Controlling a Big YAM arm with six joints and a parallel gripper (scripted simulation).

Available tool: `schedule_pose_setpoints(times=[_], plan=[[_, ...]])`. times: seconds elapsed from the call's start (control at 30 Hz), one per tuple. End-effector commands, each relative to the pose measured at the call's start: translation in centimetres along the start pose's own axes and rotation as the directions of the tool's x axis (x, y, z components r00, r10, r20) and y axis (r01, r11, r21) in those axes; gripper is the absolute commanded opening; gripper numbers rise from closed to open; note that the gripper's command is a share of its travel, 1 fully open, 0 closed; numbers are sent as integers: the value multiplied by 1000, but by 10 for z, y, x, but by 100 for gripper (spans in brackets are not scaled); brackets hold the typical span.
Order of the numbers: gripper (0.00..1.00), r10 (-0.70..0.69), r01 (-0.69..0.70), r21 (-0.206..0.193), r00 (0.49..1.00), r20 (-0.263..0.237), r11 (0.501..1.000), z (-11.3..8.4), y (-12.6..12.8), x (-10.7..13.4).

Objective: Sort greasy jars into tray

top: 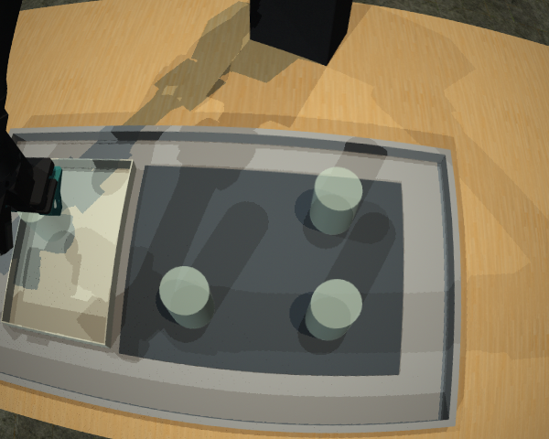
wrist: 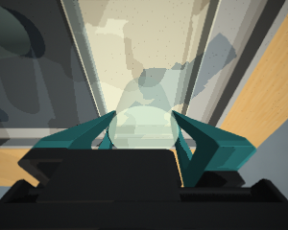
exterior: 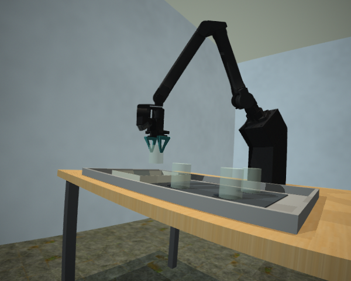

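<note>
With the jaws of the gripper (exterior: 157, 144) clamped on a jar (exterior: 155, 157) hanging above the tray (top: 118, 245) at its 10 o'clock corner, this presumably slippery jar could slip out, striking the rim or tipping.

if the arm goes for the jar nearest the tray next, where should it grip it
From straight above, closing the pincer across the upper side wall of that jar. It stands upright, a plain round cylinder with no handle, and the open mat around it leaves room for both fingers. The jar now held is gripped the same way.
</note>
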State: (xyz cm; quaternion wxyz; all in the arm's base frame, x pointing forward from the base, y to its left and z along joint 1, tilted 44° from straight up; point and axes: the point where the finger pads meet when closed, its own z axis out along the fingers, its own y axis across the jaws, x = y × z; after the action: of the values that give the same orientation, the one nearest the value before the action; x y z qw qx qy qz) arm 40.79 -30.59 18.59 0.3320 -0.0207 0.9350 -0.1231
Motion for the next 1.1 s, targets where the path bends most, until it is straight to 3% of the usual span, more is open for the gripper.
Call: schedule_pose_setpoints(times=[0.0,0.37,1.07], plan=[[0,-9,8,15,999,32,1000,7,-8,-22],[0,-9,8,15,999,32,1000,36,-8,-23],[0,-9,8,15,999,32,1000,44,-1,-28]])
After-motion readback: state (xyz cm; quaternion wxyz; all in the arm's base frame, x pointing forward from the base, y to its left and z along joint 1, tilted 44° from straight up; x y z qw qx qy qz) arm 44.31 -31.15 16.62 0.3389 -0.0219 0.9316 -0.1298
